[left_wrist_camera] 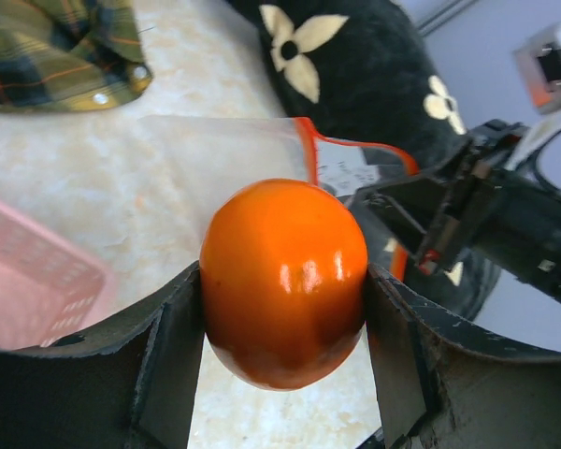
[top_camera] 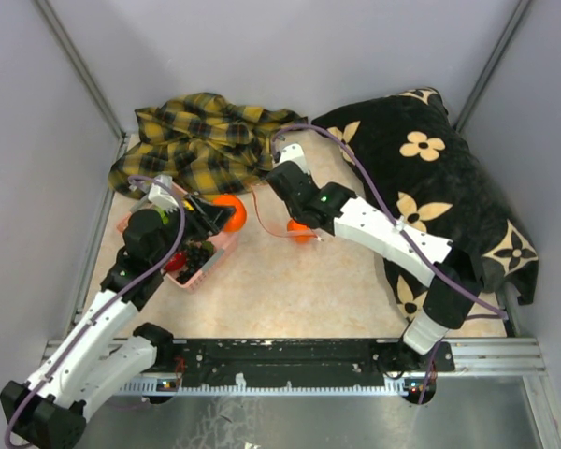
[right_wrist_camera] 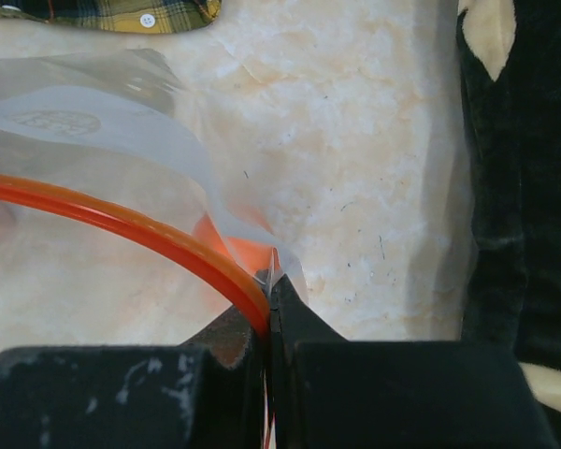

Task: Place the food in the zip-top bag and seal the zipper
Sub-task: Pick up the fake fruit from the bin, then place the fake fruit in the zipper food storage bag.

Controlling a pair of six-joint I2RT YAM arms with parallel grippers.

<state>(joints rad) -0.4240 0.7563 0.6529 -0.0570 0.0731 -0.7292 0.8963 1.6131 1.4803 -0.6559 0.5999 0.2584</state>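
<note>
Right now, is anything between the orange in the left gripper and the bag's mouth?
Nothing visible is. The left gripper holds the orange ball just short of the zip-top bag. The right gripper pinches the bag's rim at the zipper, and appears to sit beside the path rather than across it.

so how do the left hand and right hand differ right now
The left hand stands wide around an orange ball; the right hand is shut tight, pinching the red zipper of the zip-top bag. The left hand grips a round solid thing, the right hand thin floppy plastic. Both are holding something.
</note>
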